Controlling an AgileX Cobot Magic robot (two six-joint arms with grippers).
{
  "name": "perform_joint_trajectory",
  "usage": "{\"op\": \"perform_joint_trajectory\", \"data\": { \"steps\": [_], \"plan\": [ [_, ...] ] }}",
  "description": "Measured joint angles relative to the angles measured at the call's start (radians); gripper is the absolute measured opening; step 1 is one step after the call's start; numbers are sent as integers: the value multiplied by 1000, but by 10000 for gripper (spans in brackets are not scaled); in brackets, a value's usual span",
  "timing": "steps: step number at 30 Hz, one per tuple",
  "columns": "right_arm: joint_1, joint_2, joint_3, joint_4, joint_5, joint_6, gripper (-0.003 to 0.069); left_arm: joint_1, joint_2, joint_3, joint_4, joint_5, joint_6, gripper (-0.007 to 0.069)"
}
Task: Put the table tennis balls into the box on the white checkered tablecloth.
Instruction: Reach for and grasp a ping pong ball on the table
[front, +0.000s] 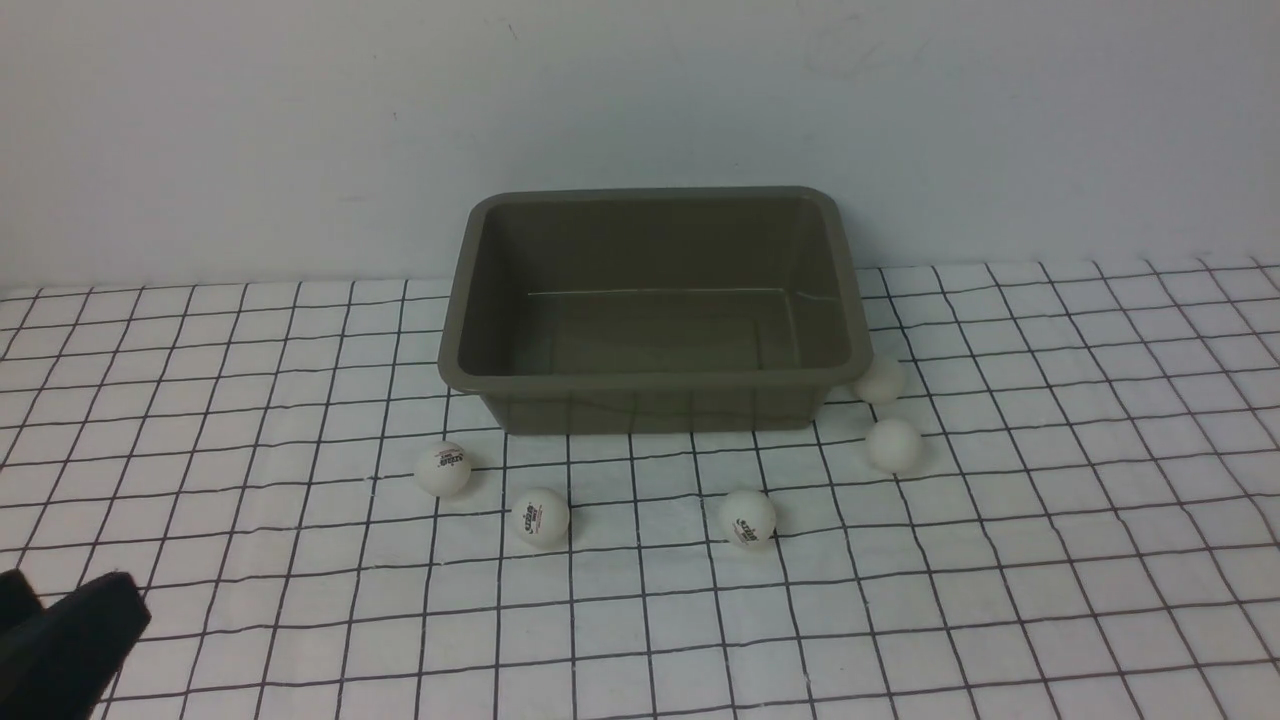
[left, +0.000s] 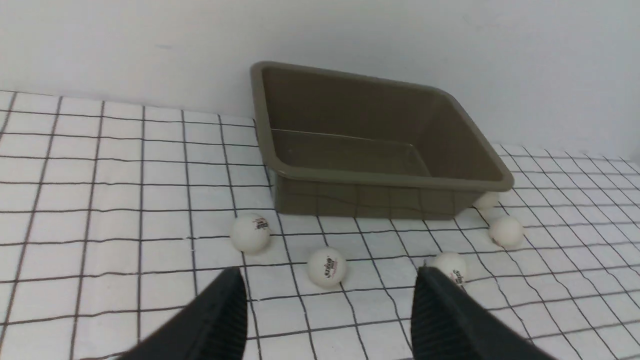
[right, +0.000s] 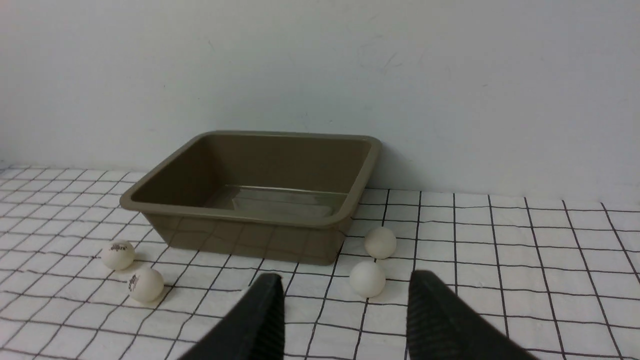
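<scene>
The olive-grey box (front: 655, 385) stands empty at the back middle of the white checkered tablecloth (front: 1000, 600). Five white table tennis balls lie on the cloth in front of it: three with logos, left (front: 443, 468), middle (front: 540, 516) and right (front: 747, 518), and two plain ones, one (front: 893, 444) near and one (front: 879, 379) touching the box's right front corner. My left gripper (left: 330, 272) is open and empty, well above the cloth, short of the middle logo ball (left: 326, 267). My right gripper (right: 345, 276) is open and empty, short of a plain ball (right: 367, 278).
A plain pale wall (front: 640, 100) rises right behind the box. The cloth is slightly wrinkled. My left arm shows as a dark shape (front: 60, 640) at the front left corner of the front view; the right arm is outside that view.
</scene>
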Motion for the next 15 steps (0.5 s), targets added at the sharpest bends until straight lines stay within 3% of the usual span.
{"op": "perform_joint_trajectory", "data": {
  "steps": [2, 10, 15],
  "plan": [
    [0, 5, 0, 1, 4, -16, 314, 0, 17, -2, -38, 1, 33, 405],
    [17, 37, 0, 22, 11, -41, 314, -93, 175, -4, -333, 3, 407, 405],
    [57, 110, -2, 27, 11, -85, 314, -143, 255, -4, -335, 3, 457, 405]
  ]
}}
